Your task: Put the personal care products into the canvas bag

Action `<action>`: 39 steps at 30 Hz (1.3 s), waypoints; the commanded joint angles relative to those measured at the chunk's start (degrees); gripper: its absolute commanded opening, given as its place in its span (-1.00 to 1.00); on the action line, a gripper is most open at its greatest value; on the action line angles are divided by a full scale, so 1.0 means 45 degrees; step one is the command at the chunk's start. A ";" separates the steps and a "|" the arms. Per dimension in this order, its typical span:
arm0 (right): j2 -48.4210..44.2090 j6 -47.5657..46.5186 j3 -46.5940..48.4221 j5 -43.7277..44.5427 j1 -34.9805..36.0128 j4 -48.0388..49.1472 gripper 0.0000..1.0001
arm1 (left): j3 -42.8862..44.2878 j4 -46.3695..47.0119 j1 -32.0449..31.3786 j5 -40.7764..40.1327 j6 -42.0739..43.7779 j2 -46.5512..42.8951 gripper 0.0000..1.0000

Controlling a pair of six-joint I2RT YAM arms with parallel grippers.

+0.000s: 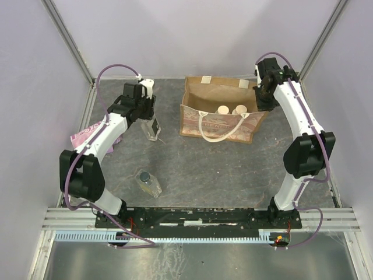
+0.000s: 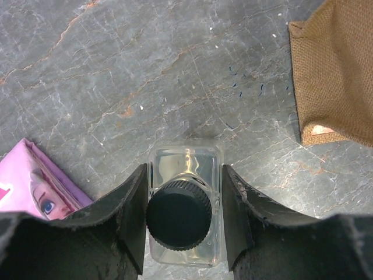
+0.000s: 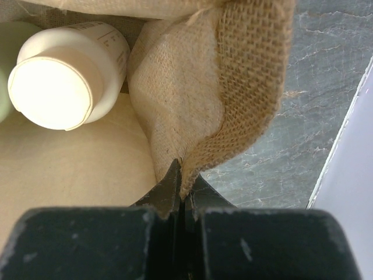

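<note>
1. Your left fingers (image 2: pixel 131 219) are clamped on either side of a clear bottle (image 2: pixel 185 175). Its dark cap faces the wrist camera and it stands upright on the bench (image 2: pixel 116 70). That one's outside the canvas bag (image 1: pixel 189 119), off to the bag's left.
2. Your right fingers (image 3: pixel 168 195) are pinched tight on the bag's woven wall at its right-hand rim.
3. Inside the bag, a cream bottle (image 3: pixel 64 76) stands close against that wall. A pale green bottle (image 3: pixel 4 64) is right beside it, only a sliver at the picture's edge.
4. A second clear bottle (image 1: pixel 148 182) sits on the bench nearer your arm bases, well apart from the bag.
5. From the top view you get two round tops side by side in the bag, but only the right wrist view shows the pinch on the fabric.
6. The left wrist view catches a pink packet (image 2: pixel 41 189) just beside the left finger, and a corner of the bag at upper right. In the top view your left arm covers part of that packet.
</note>
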 commanded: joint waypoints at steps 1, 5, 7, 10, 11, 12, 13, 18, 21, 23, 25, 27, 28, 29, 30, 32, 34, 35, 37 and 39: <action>-0.0246 0.0314 -0.0546 -0.0894 0.0080 -0.0120 -1.00 | 0.0147 0.1265 -0.0020 0.0762 -0.0264 -0.0009 -0.13; -0.0394 0.0438 -0.0994 -0.1147 0.0075 0.0007 -1.00 | 0.0125 0.1219 -0.0059 0.0949 -0.0493 -0.0239 0.09; -0.0478 0.0459 -0.1234 -0.1261 0.0081 0.0094 -1.00 | 0.0159 0.1085 -0.0116 0.0967 -0.0553 -0.0386 0.20; -0.0625 0.0483 -0.1506 -0.1300 0.0076 0.0258 -0.99 | 0.0207 0.0822 -0.0138 0.0966 -0.0607 -0.0535 0.44; -0.0617 0.0484 -0.1516 -0.1285 0.0082 0.0257 -0.99 | 0.0209 0.0746 -0.0155 0.0956 -0.0623 -0.0557 0.51; -0.0616 0.0479 -0.1517 -0.1312 0.0085 0.0233 -0.99 | 0.0199 0.0683 -0.0186 0.0945 -0.0612 -0.0543 0.60; -0.0630 0.0496 -0.1520 -0.1328 0.0081 0.0201 -0.99 | 0.0191 0.0624 -0.0177 0.0930 -0.0609 -0.0551 0.64; -0.0728 0.0512 -0.1602 -0.1115 0.0084 0.0172 -0.99 | -0.0081 0.0502 -0.0254 0.0943 -0.0536 -0.0433 0.68; -0.0769 0.0523 -0.1649 -0.0772 0.0083 0.0096 -0.99 | -0.0250 0.0353 -0.0336 0.0867 -0.0418 -0.0220 0.69; -0.0777 0.0569 -0.1657 -0.0627 0.0083 0.0016 -0.98 | -0.0429 0.0333 -0.0427 0.0760 -0.0415 -0.0072 0.69; -0.0824 0.0605 -0.1697 -0.0606 0.0086 -0.0061 -0.98 | -0.0538 0.0281 -0.0540 0.0638 -0.0420 0.0033 0.69; -0.0858 0.0666 -0.1797 -0.0528 0.0084 -0.0051 -0.98 | -0.0635 0.0253 -0.0663 0.0559 -0.0477 0.0148 0.63; -0.0866 0.0675 -0.1826 -0.0507 0.0086 -0.0077 -0.98 | -0.0680 0.0245 -0.0691 0.0534 -0.0521 0.0219 0.52; -0.0859 0.0691 -0.1844 -0.0490 0.0069 -0.0097 -0.99 | -0.0689 0.0220 -0.0734 0.0483 -0.0546 0.0313 0.38; -0.0851 0.0710 -0.1863 -0.0439 0.0081 -0.0131 -0.99 | -0.0648 0.0141 -0.0760 0.0452 -0.0566 0.0396 0.20; -0.0833 0.0739 -0.1866 -0.0321 0.0085 -0.0130 -0.99 | -0.0578 0.0084 -0.0780 0.0459 -0.0559 0.0546 -0.18; -0.0831 0.0732 -0.1835 -0.0220 0.0076 -0.0138 -0.99 | -0.0527 0.0112 -0.0782 0.0438 -0.0521 0.0627 -0.58; -0.0814 0.0742 -0.1816 -0.0191 0.0075 -0.0141 -0.99 | -0.0474 0.0145 -0.0782 0.0410 -0.0497 0.0672 -0.73; -0.0797 0.0718 -0.1760 -0.0122 0.0083 -0.0193 -0.99 | -0.0260 0.0146 -0.0782 0.0332 -0.0548 0.0634 -0.94; -0.0792 0.0692 -0.1728 -0.0089 0.0087 -0.0253 -0.99 | 0.0117 0.0287 -0.0784 0.0313 -0.0818 0.0323 -0.95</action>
